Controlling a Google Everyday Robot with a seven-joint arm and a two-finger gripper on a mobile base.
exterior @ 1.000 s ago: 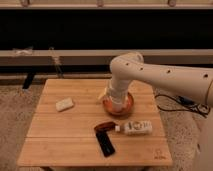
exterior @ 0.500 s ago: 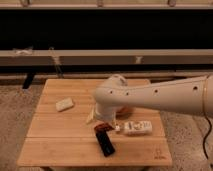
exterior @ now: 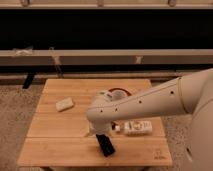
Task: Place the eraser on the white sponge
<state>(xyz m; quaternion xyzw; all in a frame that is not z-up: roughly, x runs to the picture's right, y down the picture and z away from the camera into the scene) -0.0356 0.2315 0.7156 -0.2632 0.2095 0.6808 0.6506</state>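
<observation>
Gripper (exterior: 102, 135) position: low over the front middle of the wooden table (exterior: 60, 150), at the end of the white arm (exterior: 150, 102). The arm enters from the right edge of the view and bends downward at a rounded joint. That joint covers most of the gripper. The gripper is spread, but whether it has hold of anything cannot be told.

The eraser (exterior: 106, 146), a flat black block, lies directly below the gripper and is set on a diagonal. Its upper end runs in under the end of the arm. It appears to rest on the wood.

The white sponge (exterior: 64, 104) lies on the left part of the table, toward the rear. It is well apart from the eraser and from the gripper, and its top face is fully in view.

The orange bowl (exterior: 120, 92) stands at rear centre, behind the arm, with only part of its rim showing. The white bottle (exterior: 138, 127) lies on its side just right of the gripper, white cap toward the arm.
</observation>
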